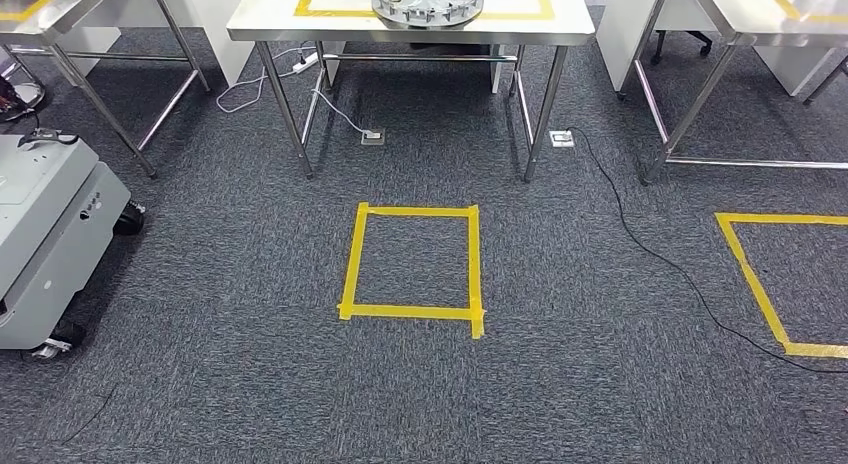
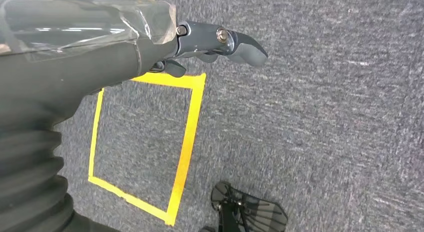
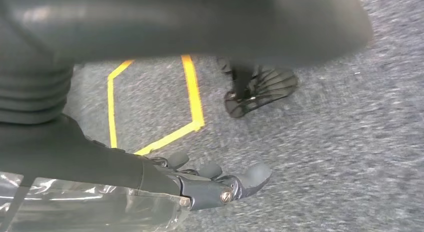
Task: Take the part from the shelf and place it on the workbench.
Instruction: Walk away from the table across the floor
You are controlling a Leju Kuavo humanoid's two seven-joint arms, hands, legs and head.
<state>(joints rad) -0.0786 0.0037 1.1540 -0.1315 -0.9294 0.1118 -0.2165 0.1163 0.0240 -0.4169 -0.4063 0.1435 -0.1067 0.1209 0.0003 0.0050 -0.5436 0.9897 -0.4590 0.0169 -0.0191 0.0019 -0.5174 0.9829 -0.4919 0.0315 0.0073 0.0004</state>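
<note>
A round silver part point(image 1: 427, 2) with ribbed sides lies on a steel workbench point(image 1: 290, 28) straight ahead at the far edge of the head view, inside a yellow tape outline. Its far half is cut off by the picture's edge. My left hand point(image 2: 210, 42) hangs over the grey carpet with the thumb stretched out and nothing in it. My right hand point(image 3: 215, 182) also hangs above the carpet, fingers loosely apart and holding nothing. Clear film covers the back of both hands.
A yellow tape square point(image 1: 412, 212) marks the carpet in front of the workbench, and a second one point(image 1: 745, 264) lies to the right. A grey wheeled cart point(image 1: 50, 224) stands at the left. Steel tables point(image 1: 720, 14) flank the workbench; a black cable point(image 1: 640, 234) crosses the floor.
</note>
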